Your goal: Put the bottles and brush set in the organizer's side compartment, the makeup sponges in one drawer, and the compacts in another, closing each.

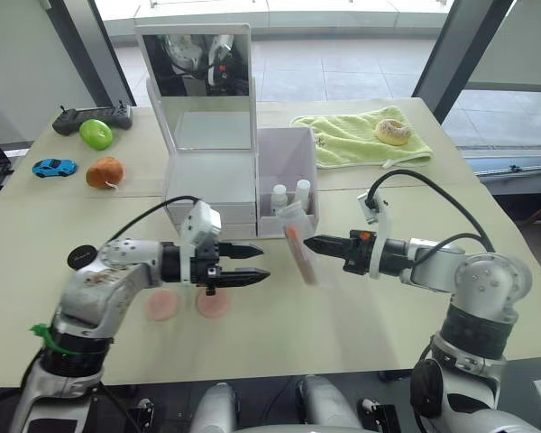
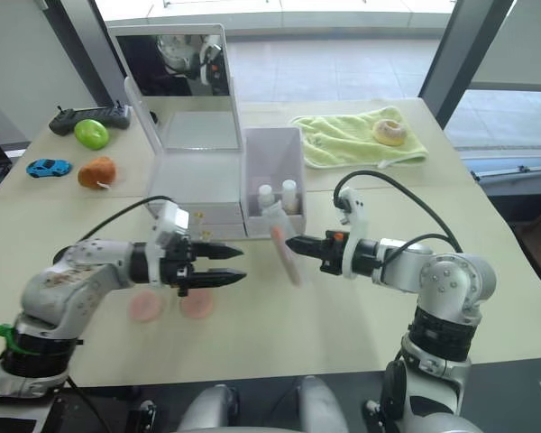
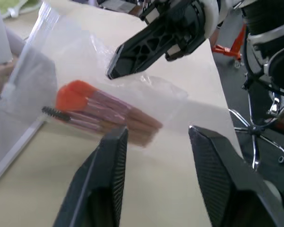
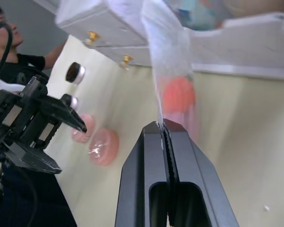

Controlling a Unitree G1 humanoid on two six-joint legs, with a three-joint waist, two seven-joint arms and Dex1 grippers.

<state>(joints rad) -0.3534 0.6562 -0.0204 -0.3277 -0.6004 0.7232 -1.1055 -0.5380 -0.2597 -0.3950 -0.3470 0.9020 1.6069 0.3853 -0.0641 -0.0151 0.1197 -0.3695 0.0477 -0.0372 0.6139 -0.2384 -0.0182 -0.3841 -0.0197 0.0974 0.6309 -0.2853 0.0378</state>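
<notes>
Right end effector (image 4: 164,130) pinching brush set (image 1: 299,253), no legible writing

Bright window daylight, blurred wrist views

We can read no text, label, brand, number or sign anywhere: nothing legible on the organizer (image 1: 212,171), the bottles (image 1: 289,192), or the brush set (image 3: 102,113) bag.

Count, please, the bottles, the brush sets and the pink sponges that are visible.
Bottles: 2
Brush set: 1
Pink sponges: 2
Total: 5
</notes>
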